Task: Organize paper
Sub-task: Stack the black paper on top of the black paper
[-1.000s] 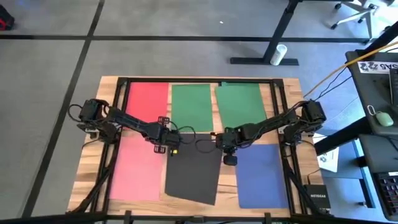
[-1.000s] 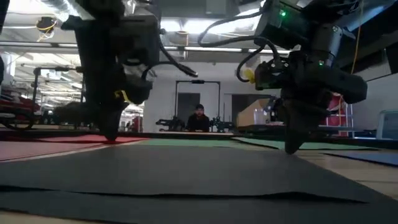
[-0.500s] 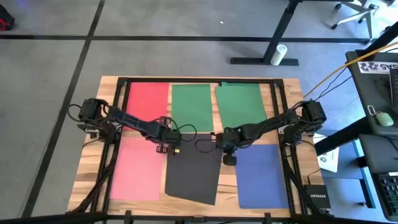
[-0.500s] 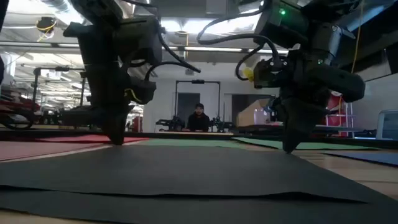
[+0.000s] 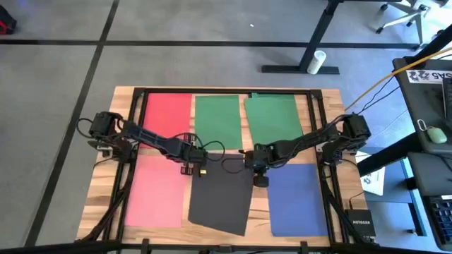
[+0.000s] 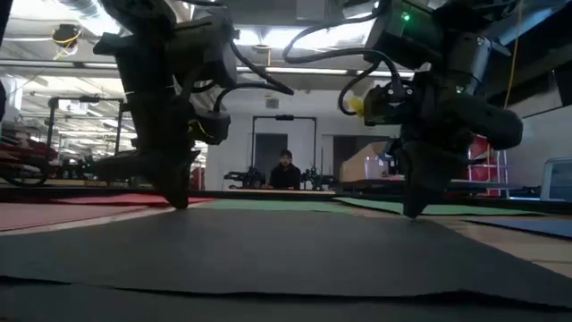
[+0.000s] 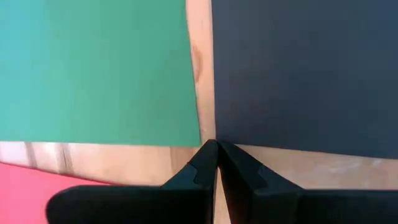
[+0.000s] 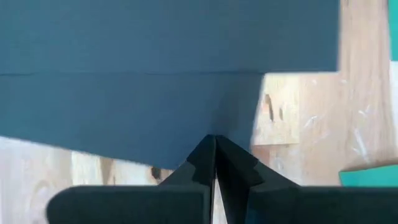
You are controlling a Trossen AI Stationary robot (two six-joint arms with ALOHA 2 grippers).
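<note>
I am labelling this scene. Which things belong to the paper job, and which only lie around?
Job: red sheet, pink sheet, two green sheets, two dark grey sheets, blue sheet; left gripper, right gripper.

Lying about: white cylinder, router.

From above, you get even, bright light with soft shadows. The low view is backlit by ceiling lights (image 6: 268, 40), leaving both arms silhouetted. The wrist views are slightly soft.
</note>
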